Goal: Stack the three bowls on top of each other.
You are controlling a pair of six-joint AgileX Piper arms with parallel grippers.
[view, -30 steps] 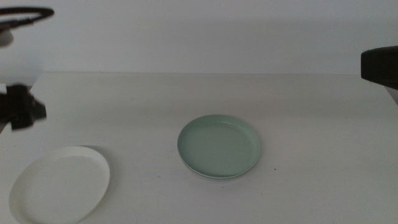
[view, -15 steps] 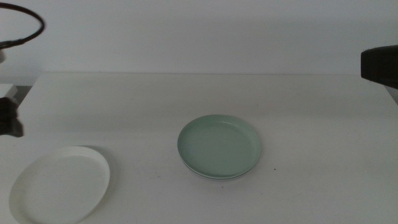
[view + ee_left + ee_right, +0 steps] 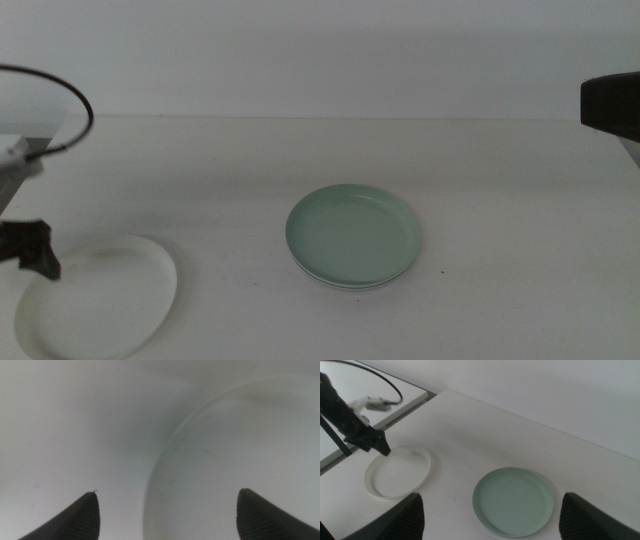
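One bowl left — your left gripper point(image 3: 167, 510), jaws spread, straddles the white bowl's point(image 3: 100, 300) rim; grip shallow and it slips before reaching the mint green bowl point(image 3: 352, 236) mid-table.

I see the mint bowl point(image 3: 352, 233) flat, upright at mid counter, stacked on another bowl w/ only a pale rim point(image 3: 345, 285) showing. White bowl point(image 3: 100, 298) lies flat, near left, well apart.
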